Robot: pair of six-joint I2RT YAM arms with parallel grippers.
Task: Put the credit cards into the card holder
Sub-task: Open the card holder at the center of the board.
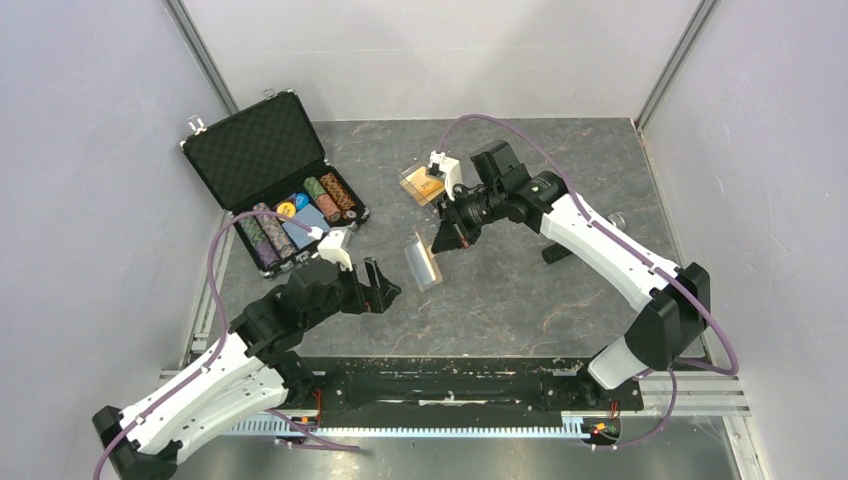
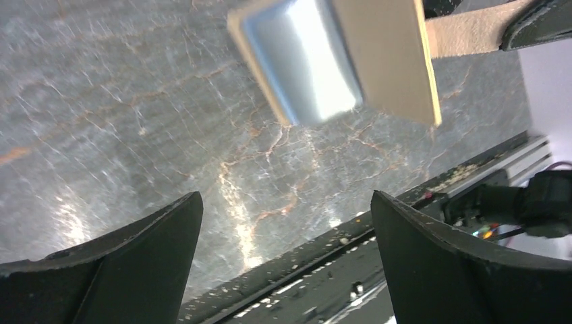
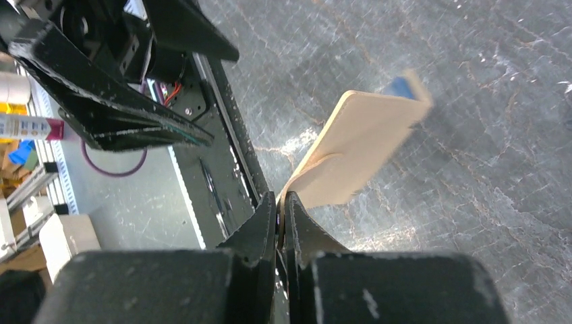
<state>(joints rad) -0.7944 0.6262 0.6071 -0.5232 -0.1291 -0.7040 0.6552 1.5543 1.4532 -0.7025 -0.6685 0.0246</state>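
Over the table (image 1: 560,300), one card holder (image 3: 364,142) in tight grip of right tool (image 3: 282,202); left tool (image 2: 284,202) wide, empty.

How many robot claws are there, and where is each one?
2. The left claw is open at the front left of the table. The right claw is near the middle, shut on the tab of the tan wallet. None seems hidden.

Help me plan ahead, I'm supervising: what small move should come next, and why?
Probably the right gripper should bring the wallet to the left one to grasp: it pinches only the tab, the wallet is tilted, and the open left gripper holds nothing.
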